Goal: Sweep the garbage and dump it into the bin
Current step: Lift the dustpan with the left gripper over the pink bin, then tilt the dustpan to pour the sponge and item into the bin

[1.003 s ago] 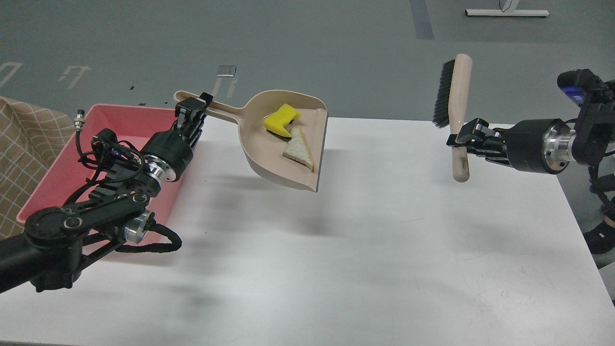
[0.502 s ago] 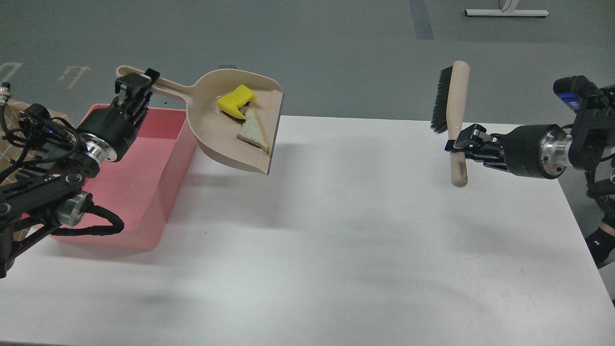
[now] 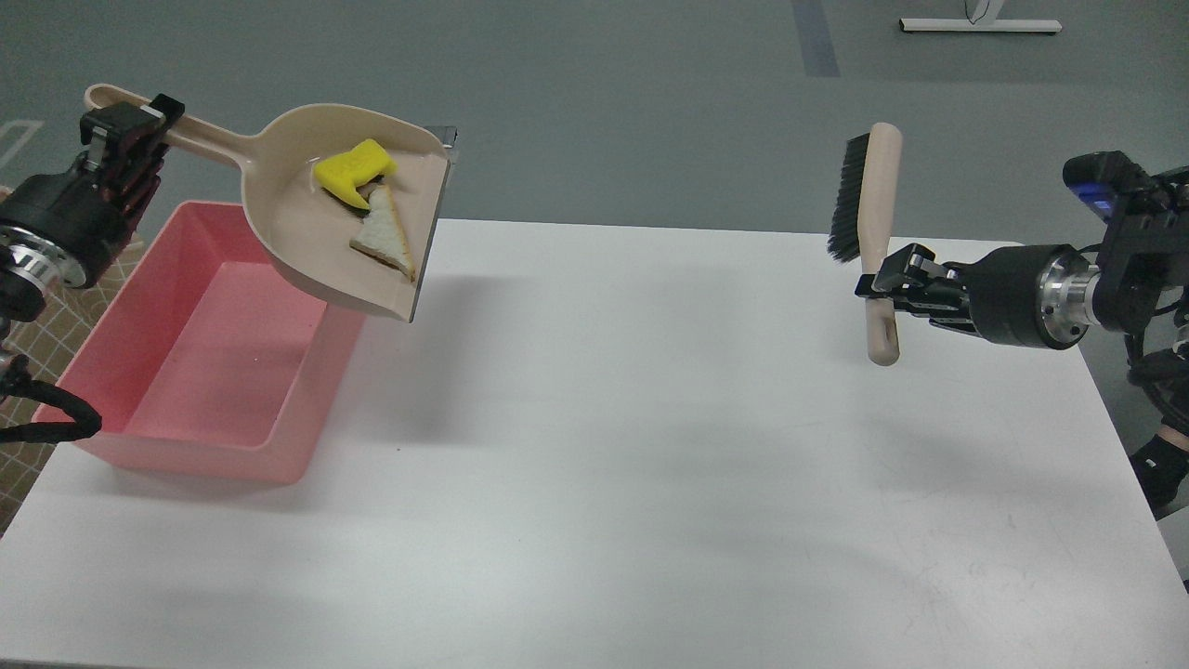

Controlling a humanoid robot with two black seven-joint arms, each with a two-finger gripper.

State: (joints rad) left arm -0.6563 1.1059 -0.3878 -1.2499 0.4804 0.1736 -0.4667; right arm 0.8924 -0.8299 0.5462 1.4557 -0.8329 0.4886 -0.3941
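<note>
My left gripper (image 3: 125, 121) is shut on the handle of the beige dustpan (image 3: 307, 242) and holds it in the air over the far right corner of the pink bin (image 3: 200, 372). In the pan lie the garbage scraps: the yellow sponge piece (image 3: 351, 170) and the triangular bread slice (image 3: 383, 237). The pan tilts with its open lip to the right. My right gripper (image 3: 887, 283) is shut on the handle of the beige brush (image 3: 875, 232), held upright above the table's right side, black bristles facing left.
The white table (image 3: 650, 446) carries the bin at its left edge. A tan checked cloth (image 3: 23, 446) lies beyond the table's left edge. Grey floor lies behind the table.
My left arm has swung left and up, carrying the dustpan with both scraps from the table's middle to above the bin. The right gripper and brush have barely shifted.
</note>
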